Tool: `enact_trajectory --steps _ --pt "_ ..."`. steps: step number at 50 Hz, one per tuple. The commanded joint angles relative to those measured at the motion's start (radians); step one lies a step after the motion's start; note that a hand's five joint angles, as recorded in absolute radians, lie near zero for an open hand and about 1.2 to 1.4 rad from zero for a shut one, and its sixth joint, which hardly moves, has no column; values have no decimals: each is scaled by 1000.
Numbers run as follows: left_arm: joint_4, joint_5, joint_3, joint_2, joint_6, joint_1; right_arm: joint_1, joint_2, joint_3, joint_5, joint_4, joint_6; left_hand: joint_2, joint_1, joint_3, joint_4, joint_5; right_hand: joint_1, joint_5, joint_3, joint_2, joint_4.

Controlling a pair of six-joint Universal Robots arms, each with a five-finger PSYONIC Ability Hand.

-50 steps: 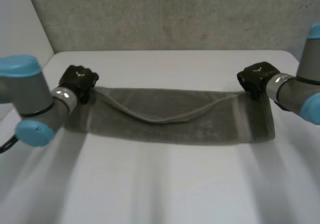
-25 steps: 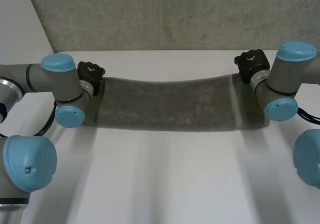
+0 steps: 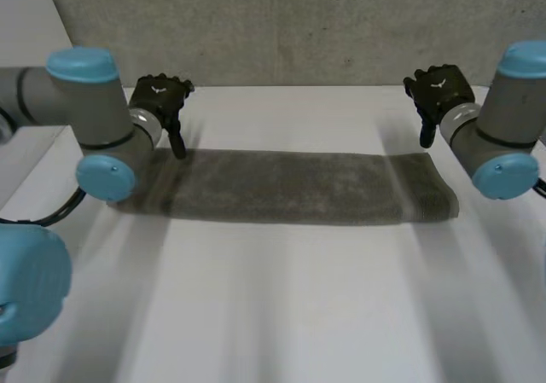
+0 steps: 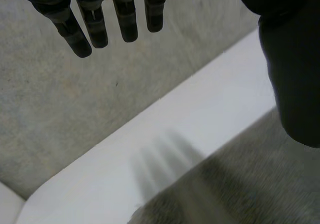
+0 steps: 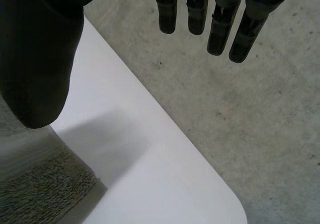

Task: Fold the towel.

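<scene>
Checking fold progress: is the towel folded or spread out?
Folded: the towel lies as a narrow band with a thick, layered end.

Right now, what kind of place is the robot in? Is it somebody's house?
Probably a robot test room or lab, not a house. There is a plain white table, a rough grey wall behind it, and the robot's left hand and right hand open by one grey towel.

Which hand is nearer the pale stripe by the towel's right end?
Right. The right hand hovers open just past the far edge of the towel, close to the pale stripe. The left hand, also open, is at the opposite end, by the far corner.
</scene>
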Motion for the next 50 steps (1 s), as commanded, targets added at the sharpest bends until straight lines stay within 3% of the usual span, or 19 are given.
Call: enact_trajectory --steps 1,6,17,23,28,30,31,33,36,42,50 --pt "118 102 -298 219 -40 15 -5 -185 243 -29 38 -9 -63 -73 -49 -67 -202 -59 -58 -68 -68 -76" --pt "331 107 -652 423 -37 16 -6 -263 435 -29 70 -12 -63 -73 -48 -67 -202 -59 -58 -68 -68 -76" --pt "491 112 -1077 639 -35 22 -37 -244 571 -32 10 -15 -66 -76 -51 -70 -205 -44 -42 -52 -52 -60" --pt "523 112 -1171 690 -35 19 -48 -169 558 -30 -39 -17 -69 -79 -54 -73 -208 13 14 4 4 -4" --pt "566 112 -1219 719 -35 15 -66 -117 533 -22 -91 -33 -72 -82 -57 -76 -211 218 219 210 209 201" --pt "589 112 -1230 721 -35 16 -87 -97 516 -21 -90 -46 -72 -82 -57 -76 -211 466 467 458 457 449" --pt "589 112 -1230 721 -35 16 -87 -97 516 -21 -90 -46 -72 -82 -57 -76 -211 468 469 459 459 451" --pt "592 113 -1231 721 -35 19 -101 -79 507 -12 -90 -66 -72 -82 -57 -76 -211 1156 1158 1148 1147 1140" --pt "592 112 -1231 722 -35 19 -107 -74 507 -6 -94 -69 -72 -82 -57 -76 -211 1162 1164 1154 1153 1146" --pt "592 112 -1231 727 -35 19 -186 -169 507 114 -105 -98 -72 -82 -57 -76 -211 1162 1164 1154 1153 1146" --pt "592 113 -1234 748 -35 30 -278 -249 467 152 -109 -348 -75 -85 -60 -79 -214 1162 1164 1154 1153 1146"
